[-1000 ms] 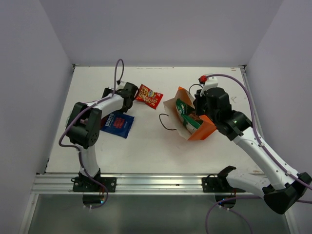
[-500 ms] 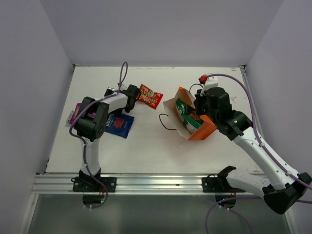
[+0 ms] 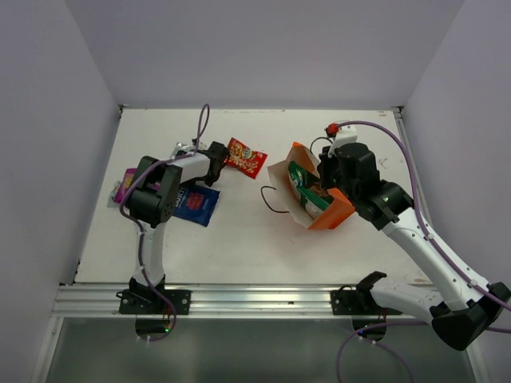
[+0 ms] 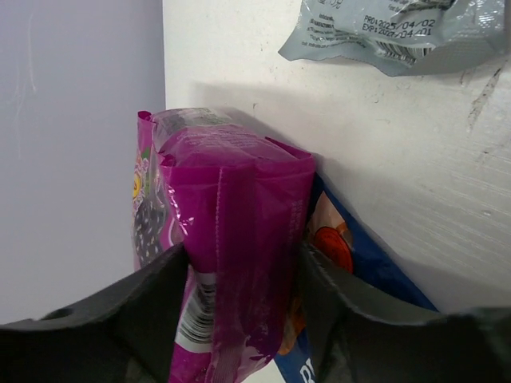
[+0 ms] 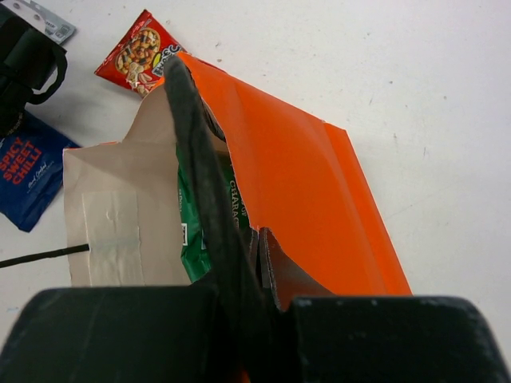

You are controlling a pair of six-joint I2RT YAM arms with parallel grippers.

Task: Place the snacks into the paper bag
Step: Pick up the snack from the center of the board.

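Observation:
My left gripper (image 4: 243,267) is closing on the magenta-purple packet (image 4: 231,199) near the table's left edge (image 3: 124,183). The dark blue packet (image 3: 196,204) lies just beside and below it (image 4: 359,263). The silver-grey packet (image 4: 399,32) lies further off. The red packet (image 3: 243,157) lies mid-table, left of the bag. My right gripper (image 5: 267,247) is shut on the upper wall of the orange paper bag (image 5: 311,191), holding its mouth open to the left (image 3: 315,195). The green-and-white packet (image 5: 196,231) lies inside the bag.
The side wall (image 4: 72,159) stands close on the left of the magenta packet. A black cord handle (image 3: 271,203) of the bag trails on the table towards the middle. My left arm's folded forearm (image 3: 192,163) lies between the blue and red packets.
My left arm has folded further and its elbow moved right. The magenta packet in its gripper has come into view near the table's left edge. The right arm and bag have not moved.

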